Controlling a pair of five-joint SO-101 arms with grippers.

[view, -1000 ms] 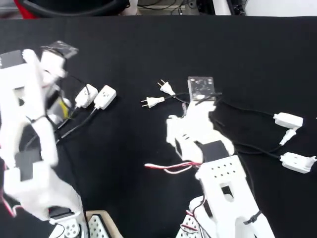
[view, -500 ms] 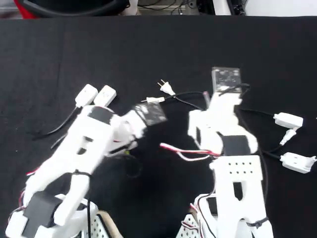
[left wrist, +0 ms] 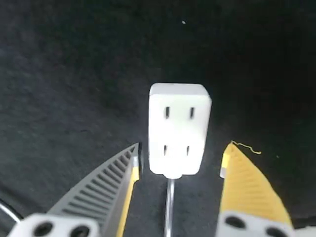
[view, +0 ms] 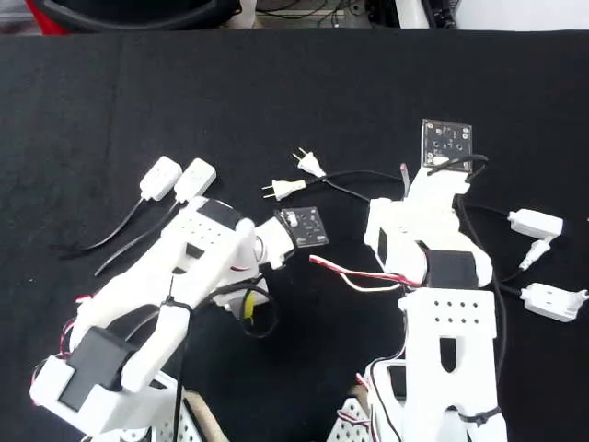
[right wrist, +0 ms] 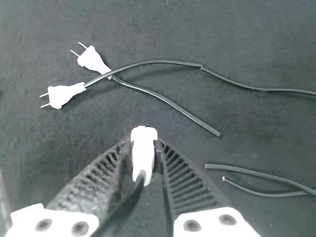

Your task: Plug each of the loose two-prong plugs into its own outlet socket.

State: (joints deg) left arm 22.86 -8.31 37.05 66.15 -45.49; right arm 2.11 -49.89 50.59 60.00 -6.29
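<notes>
My left end effector [left wrist: 181, 148] spread astride a socket [left wrist: 178, 128] flat on the worktop [left wrist: 74, 59], my right end effector [right wrist: 143, 143] pinching a plug [right wrist: 143, 159] short of two loose plugs [right wrist: 91, 59]: a skewed grip could miss the slots, or shove the unclamped socket away.

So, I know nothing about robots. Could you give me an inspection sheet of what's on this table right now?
Surface: black cloth, flat.
Job's things: loose plugs, one beside a second, near the middle; sockets at the left, more at the right.
Clutter: nothing seen.
Fingers: left fingers open, either side of a socket block; right fingers shut on a white plug.
Cables: black cords trail from the plugs; red-and-white wires at the right arm.
Surroundings: dark equipment past the far edge.
</notes>
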